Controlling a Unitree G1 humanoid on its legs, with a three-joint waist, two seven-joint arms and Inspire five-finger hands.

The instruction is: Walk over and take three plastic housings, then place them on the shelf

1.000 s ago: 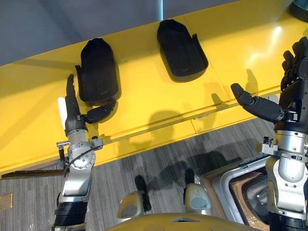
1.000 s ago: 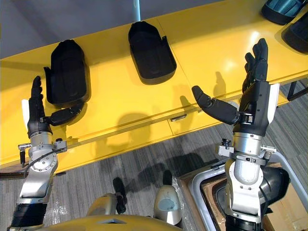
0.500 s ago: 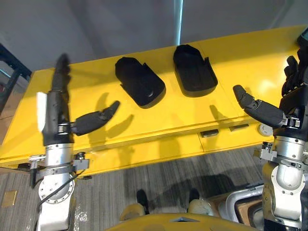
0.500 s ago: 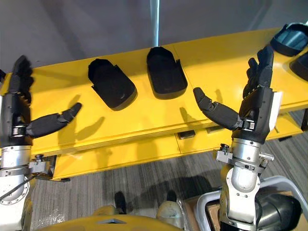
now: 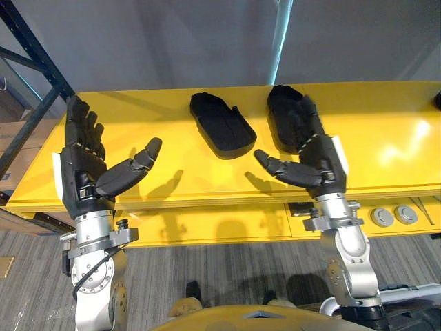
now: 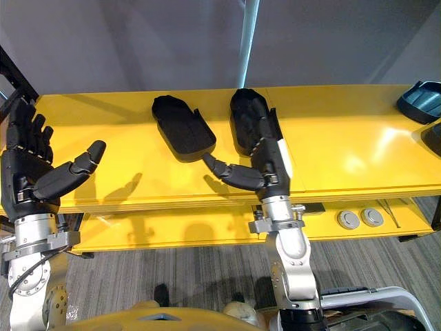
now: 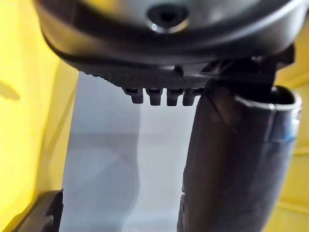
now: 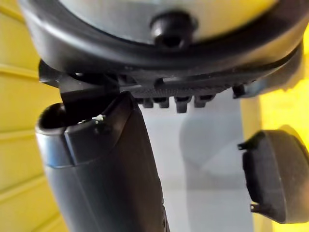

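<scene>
Scene: a humanoid robot stands at a long yellow shelf [image 5: 386,131], both arms raised over it and neither carrying anything.
Housings: 2 black plastic shells lie side by side near the back of the surface, hollow side up. That seems a stable way to rest them, well clear of the front edge.
Left housing [image 5: 222,125]: it lies flat and skewed, with bare yellow all round it, apart from both hands.
Right housing [image 5: 281,110]: it lies lengthways away from the robot, just beside its neighbour without touching it.
Right hand [image 5: 313,162]: the fingers are straight and the thumb is thrown wide, so it holds nothing. From the head the fingers overlap the right housing. The wrist view shows that shell [image 8: 275,183] off to one side, so contact cannot be confirmed.
Left hand [image 5: 86,162]: it is spread wide and empty, palm turned inward, well apart from both shells at the shelf's left end near a dark rack post [image 5: 34,62].
Why spread: both hands are parted with thumbs out, which reads as either readiness to take hold or a grip just finished.
Far right: a blue-grey shell [image 6: 422,100] sits at the edge of view, possibly another housing.
Below: 2 round discs [image 6: 349,219] sit on the lower ledge.
Stage: 2 of 3 are on yellow. By my reckoning, 1 is unaccounted for.
</scene>
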